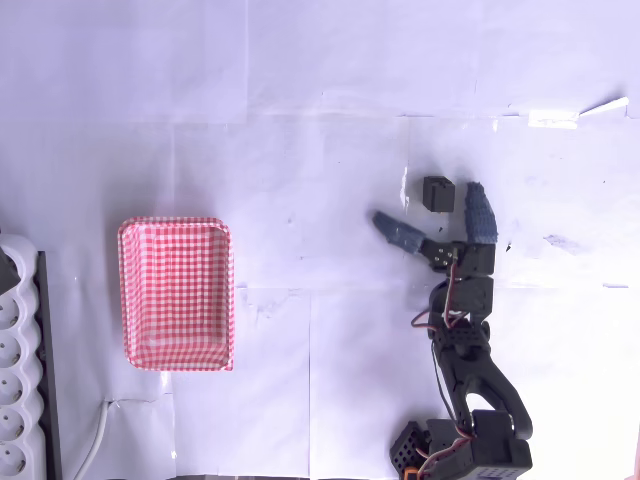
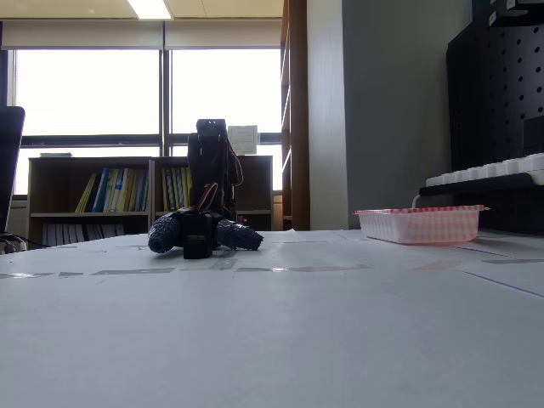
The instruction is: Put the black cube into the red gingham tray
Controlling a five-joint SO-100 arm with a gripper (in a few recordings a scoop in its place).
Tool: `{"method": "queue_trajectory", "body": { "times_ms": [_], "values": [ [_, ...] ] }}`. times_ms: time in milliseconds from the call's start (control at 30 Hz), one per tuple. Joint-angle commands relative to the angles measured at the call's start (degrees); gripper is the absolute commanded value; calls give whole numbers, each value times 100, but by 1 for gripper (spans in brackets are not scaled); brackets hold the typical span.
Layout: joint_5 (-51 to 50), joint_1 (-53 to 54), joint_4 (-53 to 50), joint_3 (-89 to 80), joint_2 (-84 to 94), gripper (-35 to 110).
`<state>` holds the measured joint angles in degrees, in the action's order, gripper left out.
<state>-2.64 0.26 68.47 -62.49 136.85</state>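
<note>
Two blue fingers of the gripper stand spread wide apart on the white table, and nothing is held between them. In the overhead view the black cube sits on the table between the two fingertips, closer to the right finger than to the left one. It seems not to touch either finger, but the gap beside the right finger is narrow and hard to judge. The dark arm reaches up from the lower edge of that view.

In the fixed view, which looks low across the table, the gripper rests near the surface with its fingers pointing toward the camera, and the cube shows as a dark block between them.

The red gingham tray lies well apart from the cube, on the left side of the overhead view (on the right in the fixed view). A white power strip lies at the left edge, just beside the tray.
</note>
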Motion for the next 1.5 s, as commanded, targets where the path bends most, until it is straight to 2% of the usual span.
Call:
{"method": "queue_trajectory", "body": {
  "times_ms": [0,500,733,1033,1233,1300,1467],
  "values": [
    [-26,-35,-18,-132,79,58],
    [360,0,158,-141,132,44],
    [448,-53,202,-141,158,34],
    [483,-149,246,-141,141,12],
    [404,-167,246,-149,149,5],
    [334,-167,185,-149,141,0],
    [185,-167,-369,-105,-158,0]
  ]
}}
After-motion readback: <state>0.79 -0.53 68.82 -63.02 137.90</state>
